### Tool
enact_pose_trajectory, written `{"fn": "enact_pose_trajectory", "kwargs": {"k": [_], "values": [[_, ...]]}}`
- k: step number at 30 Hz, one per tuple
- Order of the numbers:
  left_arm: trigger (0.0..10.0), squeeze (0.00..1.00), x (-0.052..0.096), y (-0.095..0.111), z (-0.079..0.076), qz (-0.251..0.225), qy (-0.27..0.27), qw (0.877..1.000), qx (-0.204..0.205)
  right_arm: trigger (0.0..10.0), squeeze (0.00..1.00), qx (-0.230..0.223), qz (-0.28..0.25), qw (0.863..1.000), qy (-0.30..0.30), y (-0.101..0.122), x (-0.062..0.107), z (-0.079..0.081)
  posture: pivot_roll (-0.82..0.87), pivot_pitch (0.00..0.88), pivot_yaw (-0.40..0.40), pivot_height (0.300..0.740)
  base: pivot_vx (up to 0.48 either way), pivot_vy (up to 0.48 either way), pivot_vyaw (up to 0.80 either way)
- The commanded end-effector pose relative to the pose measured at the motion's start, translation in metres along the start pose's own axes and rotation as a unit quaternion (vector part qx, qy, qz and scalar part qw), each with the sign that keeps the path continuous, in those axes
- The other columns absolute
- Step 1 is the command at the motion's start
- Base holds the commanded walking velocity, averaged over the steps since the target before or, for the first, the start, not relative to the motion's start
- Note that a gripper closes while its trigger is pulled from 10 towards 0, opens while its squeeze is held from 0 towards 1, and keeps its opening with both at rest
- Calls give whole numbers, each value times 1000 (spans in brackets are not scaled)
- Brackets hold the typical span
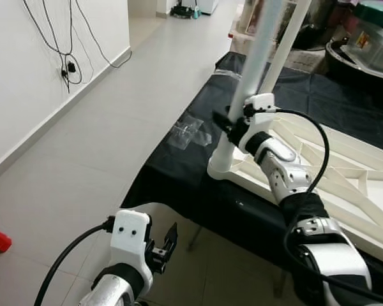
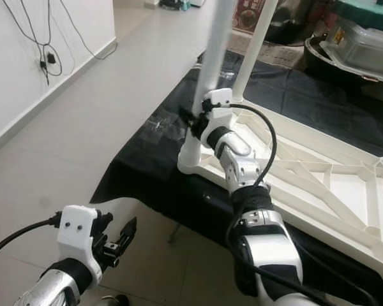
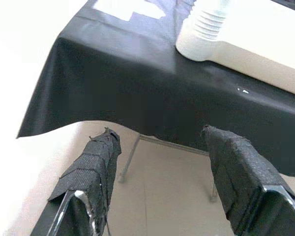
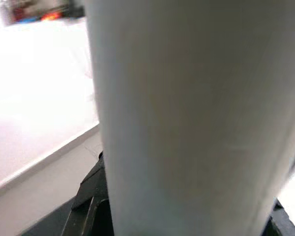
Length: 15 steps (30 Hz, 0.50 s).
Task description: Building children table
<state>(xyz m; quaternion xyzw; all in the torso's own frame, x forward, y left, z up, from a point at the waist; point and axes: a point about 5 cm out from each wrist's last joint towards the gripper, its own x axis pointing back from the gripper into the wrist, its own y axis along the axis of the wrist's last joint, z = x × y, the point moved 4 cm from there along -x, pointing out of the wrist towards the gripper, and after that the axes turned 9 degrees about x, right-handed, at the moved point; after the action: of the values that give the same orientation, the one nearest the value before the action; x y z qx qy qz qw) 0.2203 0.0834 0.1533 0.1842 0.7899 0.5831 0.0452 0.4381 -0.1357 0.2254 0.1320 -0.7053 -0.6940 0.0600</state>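
The right gripper [image 1: 233, 122] clasped the leg [image 1: 255, 70], which stood upright in the corner socket [image 1: 222, 166] of the upturned tabletop [image 2: 319, 185], its axis vertical. The left gripper [image 1: 166, 245] hung open, low beside the black cloth [image 3: 113, 73], nearer the camera.

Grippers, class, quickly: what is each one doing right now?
Left gripper: open, empty, below the black-covered table's edge.
Right gripper: shut on the white table leg.
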Motion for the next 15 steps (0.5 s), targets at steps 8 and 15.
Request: {"fn": "enact_pose_trajectory", "kwargs": {"k": [8, 15], "values": [[10000, 0, -4, -1, 4, -2, 4, 1000, -6, 10000, 0, -45, 73, 963, -255, -51, 30, -11, 234, 143, -111, 740, 0, 0, 0], [10000, 0, -5, 0, 3, -4, 2, 1000, -6, 10000, 0, -2, 86, 942, -326, -46, 27, -5, 239, 156, -111, 740, 0, 0, 0]]}}
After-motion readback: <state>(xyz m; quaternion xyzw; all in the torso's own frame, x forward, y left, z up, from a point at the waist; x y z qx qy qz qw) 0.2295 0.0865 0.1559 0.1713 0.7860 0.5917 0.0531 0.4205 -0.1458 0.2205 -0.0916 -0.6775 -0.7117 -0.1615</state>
